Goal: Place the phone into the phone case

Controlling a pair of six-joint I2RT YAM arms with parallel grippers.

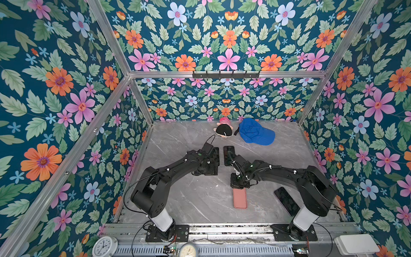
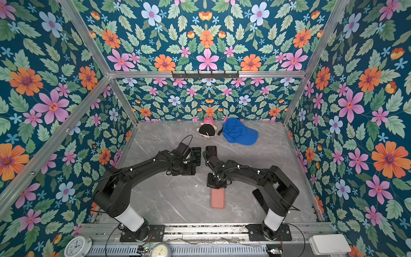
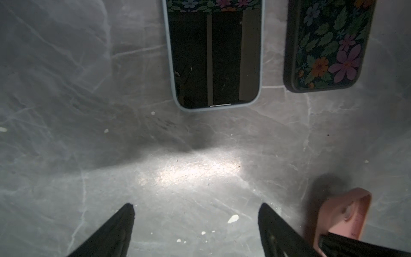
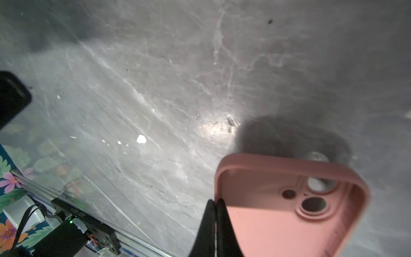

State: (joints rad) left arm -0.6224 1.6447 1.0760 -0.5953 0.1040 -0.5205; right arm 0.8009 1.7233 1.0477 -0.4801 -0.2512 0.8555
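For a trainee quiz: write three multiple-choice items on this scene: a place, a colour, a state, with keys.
1. Where is the cap? A) at the table's back, by the toy B) under an arm C) on the rail
2. Colour of the case in the right gripper? A) blue B) pink C) black
3. Left gripper is A) shut on a phone B) shut, empty C) open
Key: A, it lies by the back wall; B, pink in the wrist view; C, fingers stand apart.

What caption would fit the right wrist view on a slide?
Right tool pinches the rim of the empty pink phone case, camera holes visible.
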